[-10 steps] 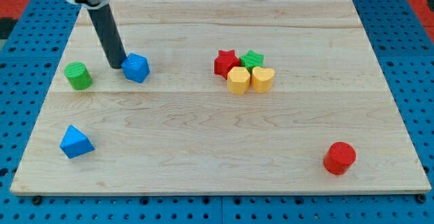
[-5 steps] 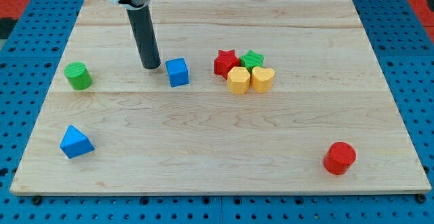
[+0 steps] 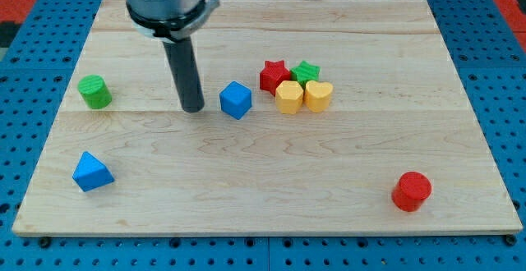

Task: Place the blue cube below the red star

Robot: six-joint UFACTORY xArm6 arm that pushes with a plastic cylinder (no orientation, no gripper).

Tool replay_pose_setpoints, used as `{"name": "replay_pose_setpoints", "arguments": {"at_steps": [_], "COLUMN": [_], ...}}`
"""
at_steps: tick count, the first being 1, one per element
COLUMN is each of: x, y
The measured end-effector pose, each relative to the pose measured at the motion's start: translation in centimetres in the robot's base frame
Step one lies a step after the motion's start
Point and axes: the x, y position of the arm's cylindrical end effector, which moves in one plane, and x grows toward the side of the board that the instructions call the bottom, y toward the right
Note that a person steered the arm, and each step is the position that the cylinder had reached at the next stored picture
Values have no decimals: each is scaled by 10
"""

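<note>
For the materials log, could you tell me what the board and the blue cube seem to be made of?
Board: pale wood, apparently unvarnished, with visible grain and plank seams. Blue cube: probably plastic, judging by its uniform saturated colour and soft sheen on the facets; painted wood can't be ruled out.

Pale wooden board (image 3: 271, 181), blue perforated pegboard surface (image 3: 25, 123) around it, red patches at top corners

My tip (image 3: 193, 107) rests on the board, rod nearly upright beneath its grey mount.
</note>
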Motion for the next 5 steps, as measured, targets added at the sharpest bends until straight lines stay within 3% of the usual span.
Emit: {"name": "replay_pose_setpoints", "arguments": {"at_steps": [3, 5], "x": [1, 110], "y": [75, -8]}}
